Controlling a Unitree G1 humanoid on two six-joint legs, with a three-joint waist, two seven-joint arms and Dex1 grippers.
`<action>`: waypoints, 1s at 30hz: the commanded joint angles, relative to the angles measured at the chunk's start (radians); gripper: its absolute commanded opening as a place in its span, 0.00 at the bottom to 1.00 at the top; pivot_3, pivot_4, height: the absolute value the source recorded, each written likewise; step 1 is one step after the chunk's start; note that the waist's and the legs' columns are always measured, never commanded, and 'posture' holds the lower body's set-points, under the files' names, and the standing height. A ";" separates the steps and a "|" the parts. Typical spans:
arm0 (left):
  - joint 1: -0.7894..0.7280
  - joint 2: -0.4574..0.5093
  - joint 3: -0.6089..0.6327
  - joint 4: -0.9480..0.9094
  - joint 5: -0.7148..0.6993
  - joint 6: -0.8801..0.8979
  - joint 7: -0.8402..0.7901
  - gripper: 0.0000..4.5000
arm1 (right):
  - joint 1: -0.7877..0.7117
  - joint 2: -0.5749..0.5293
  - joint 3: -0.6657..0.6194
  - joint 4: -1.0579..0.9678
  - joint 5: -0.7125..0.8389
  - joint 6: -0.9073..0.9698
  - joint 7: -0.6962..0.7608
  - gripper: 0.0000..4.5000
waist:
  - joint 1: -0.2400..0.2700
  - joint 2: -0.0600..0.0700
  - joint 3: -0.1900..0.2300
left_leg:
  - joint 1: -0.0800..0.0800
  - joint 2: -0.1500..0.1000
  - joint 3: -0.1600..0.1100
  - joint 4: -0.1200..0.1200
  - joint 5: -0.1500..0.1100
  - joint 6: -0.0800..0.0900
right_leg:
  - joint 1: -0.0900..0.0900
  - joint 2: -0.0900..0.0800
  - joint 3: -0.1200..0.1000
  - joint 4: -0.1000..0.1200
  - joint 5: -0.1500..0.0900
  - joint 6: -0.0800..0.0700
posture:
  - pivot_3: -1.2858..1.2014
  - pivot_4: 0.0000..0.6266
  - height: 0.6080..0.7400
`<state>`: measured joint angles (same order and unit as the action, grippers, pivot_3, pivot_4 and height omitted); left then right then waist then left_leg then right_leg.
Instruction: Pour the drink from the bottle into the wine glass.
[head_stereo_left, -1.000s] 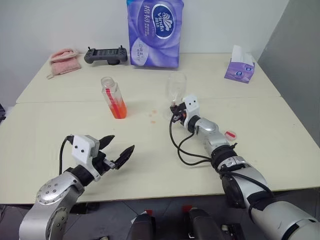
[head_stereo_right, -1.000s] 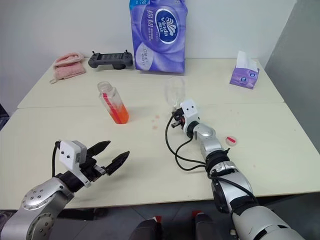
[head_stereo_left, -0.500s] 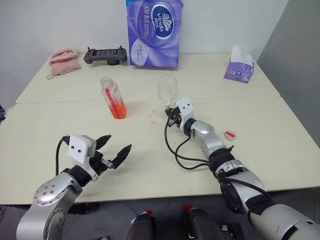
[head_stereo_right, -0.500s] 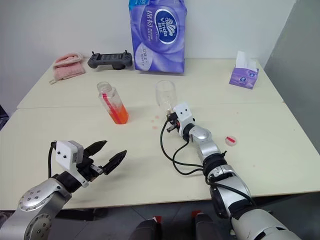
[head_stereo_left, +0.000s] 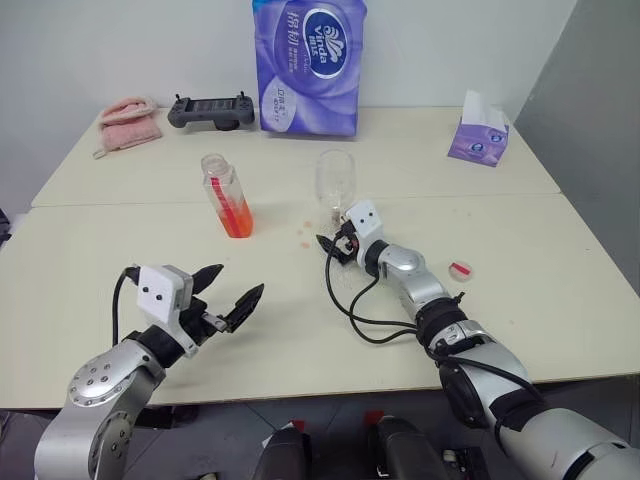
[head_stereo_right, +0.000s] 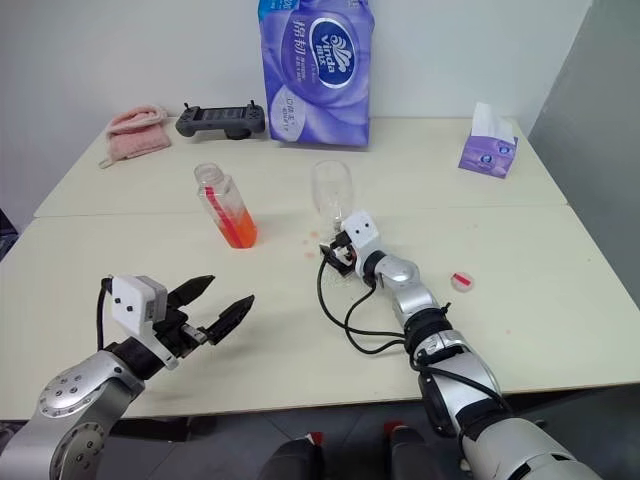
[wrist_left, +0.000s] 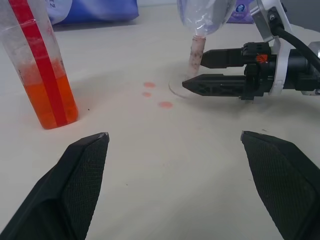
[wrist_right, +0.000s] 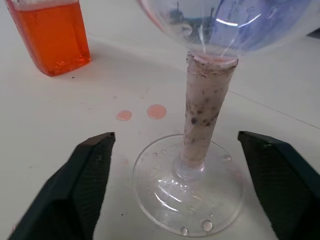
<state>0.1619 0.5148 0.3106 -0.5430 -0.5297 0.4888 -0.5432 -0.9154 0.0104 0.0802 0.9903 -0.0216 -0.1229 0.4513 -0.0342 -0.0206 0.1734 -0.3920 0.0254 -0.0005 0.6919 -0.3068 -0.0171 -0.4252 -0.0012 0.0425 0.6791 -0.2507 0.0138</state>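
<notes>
The bottle (head_stereo_left: 226, 197) stands upright on the cream table (head_stereo_left: 120, 260), uncapped, its squarish clear plastic body about a third full of the translucent orange-red drink (wrist_left: 50, 100); a red strip runs down one face. The wine glass (head_stereo_left: 336, 183) stands upright to the bottle's right, well apart from it, its bowl empty, the stem wrapped in a pale, speckled sleeve above a smooth round foot beaded with droplets. A few small pink drops (wrist_right: 150, 112) lie on the table between the two, probably spillage.

The right gripper (wrist_right: 185, 165) lies level at the glass's foot, its fingers spread wide to either side of the stem and clear of it; judged from this, the glass has been set in position for filling. The left gripper (head_stereo_left: 228, 296) hovers near the table's front edge, fingers wide and empty, aimed to the right of the bottle, which appears to be the next item to grasp.
</notes>
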 joint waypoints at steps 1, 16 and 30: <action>-0.013 0.002 -0.002 -0.006 0.002 -0.031 -0.007 1.00 | -0.002 -0.016 -0.001 -0.034 -0.003 -0.007 0.005 1.00 | 0.000 0.000 0.000 | 0.000 0.000 0.000 0.000 0.000 0.000 | 0.000 0.000 0.000 0.000 0.000 0.000 | 0.52 0.24 1.00; -0.155 -0.057 0.004 0.189 0.134 -0.133 0.140 1.00 | 0.417 -0.350 -0.019 -1.154 0.239 0.629 0.270 1.00 | 0.001 0.000 0.000 | 0.000 0.001 -0.002 0.000 0.000 0.000 | 0.001 0.001 0.000 -0.001 0.000 0.000 | 0.52 0.24 1.00; -0.373 -0.113 -0.045 0.419 0.278 -0.246 0.258 1.00 | 0.429 -0.510 -0.205 -1.640 0.802 1.064 0.254 1.00 | 0.009 -0.004 0.000 | -0.001 -0.001 -0.007 0.001 0.000 0.001 | 0.004 0.001 -0.003 -0.002 0.000 0.000 | 0.52 0.24 1.00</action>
<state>-0.1873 0.4039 0.2694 -0.1334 -0.2632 0.2714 -0.2927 -0.4623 -0.5034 -0.1003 -0.6075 0.7332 0.9290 0.7357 -0.0254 -0.0241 0.1731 -0.3926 0.0246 -0.0076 0.6931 -0.3071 -0.0164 -0.4212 0.0003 0.0392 0.6770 -0.2512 0.0139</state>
